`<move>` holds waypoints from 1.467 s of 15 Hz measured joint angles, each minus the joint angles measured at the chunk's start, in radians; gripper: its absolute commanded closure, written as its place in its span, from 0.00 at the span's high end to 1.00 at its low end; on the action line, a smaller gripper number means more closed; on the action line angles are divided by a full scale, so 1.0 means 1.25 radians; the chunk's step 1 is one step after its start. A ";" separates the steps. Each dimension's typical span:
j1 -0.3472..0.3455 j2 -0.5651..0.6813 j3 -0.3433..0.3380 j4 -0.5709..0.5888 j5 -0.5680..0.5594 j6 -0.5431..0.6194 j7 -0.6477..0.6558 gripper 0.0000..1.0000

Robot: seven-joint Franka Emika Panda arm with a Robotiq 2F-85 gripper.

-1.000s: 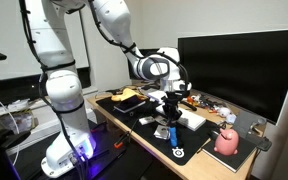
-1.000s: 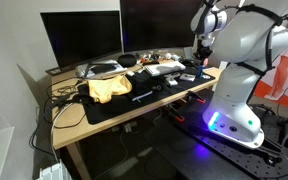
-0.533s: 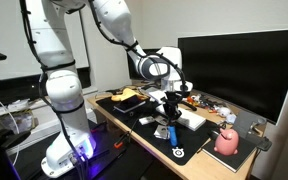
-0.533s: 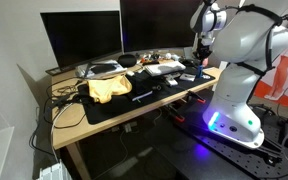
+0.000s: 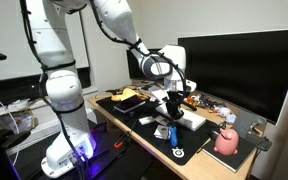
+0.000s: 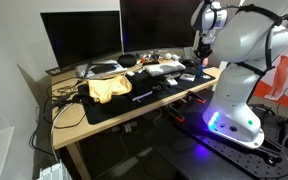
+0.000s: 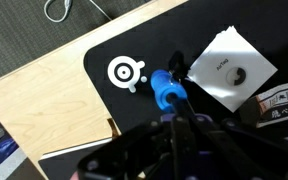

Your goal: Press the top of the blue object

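Observation:
The blue object (image 7: 166, 90) is a small bright-blue stubby cylinder on the black desk mat, next to a white logo. It also shows in an exterior view (image 5: 174, 131) near the desk's front edge. My gripper (image 7: 177, 112) is shut, its fingers pressed together. In the wrist view they point straight down at the blue object and the tips meet its top edge. In an exterior view the gripper (image 5: 171, 110) hangs just above the blue object. In the other exterior view the gripper (image 6: 200, 57) is at the desk's far end and the blue object is visible just below it.
A white square sleeve with a disc (image 7: 229, 68) lies right beside the blue object. A pink rounded object (image 5: 227, 141) sits on the desk corner. A large dark monitor (image 5: 234, 65) stands behind. A white keyboard (image 5: 191, 118) and a yellow cloth (image 6: 106, 88) lie on the mat.
The wrist has drifted slightly toward the monitor, still over the blue object. Nothing else has moved.

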 measured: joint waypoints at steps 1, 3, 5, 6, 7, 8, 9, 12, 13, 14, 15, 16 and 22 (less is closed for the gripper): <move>-0.002 0.002 -0.001 0.003 0.004 -0.001 -0.004 0.00; -0.005 0.003 -0.003 0.007 0.013 -0.001 -0.013 0.00; -0.006 0.003 -0.005 0.009 0.016 -0.002 -0.018 0.00; -0.006 0.001 -0.007 0.010 0.017 -0.002 -0.025 0.00; -0.006 -0.002 -0.009 0.011 0.017 -0.006 -0.031 0.00; -0.008 -0.007 -0.010 0.011 0.017 -0.010 -0.041 0.06; -0.009 -0.015 -0.012 0.011 0.017 -0.017 -0.050 0.27; -0.016 -0.053 -0.015 0.011 0.017 -0.047 -0.083 0.47; -0.016 -0.068 -0.017 0.011 0.017 -0.060 -0.093 0.56; -0.016 -0.084 -0.019 0.011 0.017 -0.073 -0.104 0.62; -0.016 -0.100 -0.020 0.010 0.017 -0.086 -0.111 0.71; -0.016 -0.115 -0.021 0.010 0.017 -0.098 -0.121 0.77; -0.015 -0.197 -0.021 -0.005 0.012 -0.150 -0.166 1.00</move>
